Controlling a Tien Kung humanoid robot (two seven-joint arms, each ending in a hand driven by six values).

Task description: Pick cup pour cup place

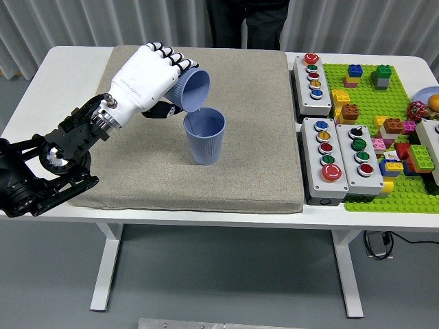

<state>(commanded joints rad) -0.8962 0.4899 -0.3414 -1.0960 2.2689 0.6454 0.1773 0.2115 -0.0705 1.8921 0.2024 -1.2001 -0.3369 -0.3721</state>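
My left hand (159, 81), white with black fingertips, is shut on a blue cup (191, 90). That cup is tipped over to the right, its mouth facing down toward a second blue cup (204, 136). The second cup stands upright on the grey mat (254, 164), just below and right of the held one. The lip of the tilted cup hangs right above the upright cup's rim. My right hand is out of view.
Three white button boxes (313, 75) (343, 154) lie right of the mat. A green baseplate (374, 103) with several coloured bricks fills the table's right end. A person in dark clothes (247, 20) stands at the far side.
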